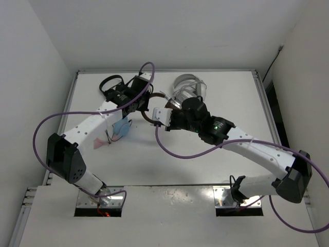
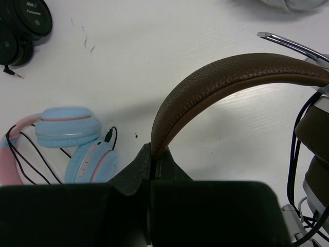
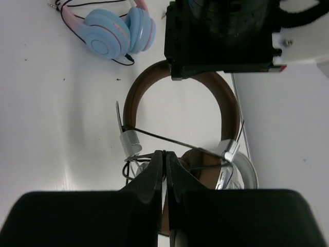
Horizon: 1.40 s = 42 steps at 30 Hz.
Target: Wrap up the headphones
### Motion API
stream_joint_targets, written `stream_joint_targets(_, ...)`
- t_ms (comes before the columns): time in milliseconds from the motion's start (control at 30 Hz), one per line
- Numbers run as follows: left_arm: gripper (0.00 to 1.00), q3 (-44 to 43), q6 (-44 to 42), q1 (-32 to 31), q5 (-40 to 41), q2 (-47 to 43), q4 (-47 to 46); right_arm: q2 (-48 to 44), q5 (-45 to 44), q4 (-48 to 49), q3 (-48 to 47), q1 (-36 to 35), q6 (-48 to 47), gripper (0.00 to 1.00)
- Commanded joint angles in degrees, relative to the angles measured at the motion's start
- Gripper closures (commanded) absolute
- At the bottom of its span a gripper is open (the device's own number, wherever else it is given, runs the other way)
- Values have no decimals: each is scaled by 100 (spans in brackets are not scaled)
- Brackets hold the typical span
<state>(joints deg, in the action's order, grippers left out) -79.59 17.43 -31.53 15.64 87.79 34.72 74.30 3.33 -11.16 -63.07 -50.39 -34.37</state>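
The brown headphones [image 1: 149,119] are held up over the table's middle back, between my two grippers. My left gripper [image 2: 152,150] is shut on the middle of the brown leather-look headband [image 2: 231,72]. The earcups [image 2: 314,131] and the black cable [image 2: 294,154] lie at the right edge of the left wrist view. My right gripper [image 3: 164,153] is shut on the thin black cable [image 3: 169,140], which is strung across between the two silver yokes. The headband [image 3: 230,110] arches beyond it, under the left gripper's body [image 3: 221,36]. In the top view the left gripper [image 1: 145,107] and right gripper [image 1: 158,114] nearly meet.
Blue-and-pink headphones [image 2: 72,131] with their own black cord lie close to the left of the brown pair [image 3: 115,31]. Small all-black headphones [image 2: 23,23] sit at the back left. Larger white-grey headphones [image 1: 188,85] lie just behind. White walls enclose the table.
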Motion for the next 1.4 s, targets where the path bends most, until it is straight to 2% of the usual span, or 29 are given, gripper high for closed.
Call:
stream_joint_targets(0,100,40,-486,-239,-35,1,-27,-329,360,712,-74,64,-588,100)
stream_joint_targets(233,100,163,-926,-468,-281,1,26,-434,914,545,4,328,-1431,100)
stream_joint_targets(700,100,418,-1329,-574,-641,168,193,-812,1582,904,444,469,-2003,100)
stream_joint_targets(800,100,418,-1391,-626,-895,221,193,-917,1583,1255,681,416,-2056,100)
stream_joint_targets(1067,100,471,-1514,-732,-1351,168,193,-970,1636,1503,989,223,-2346,100)
stream_joint_targets(1133,100,471,-1515,-732,-1414,168,193,-970,1574,1407,937,-4,-2346,100)
stream_joint_targets(1367,100,532,-1515,-732,-1590,168,193,-1119,1118,1397,1313,-409,-3196,100)
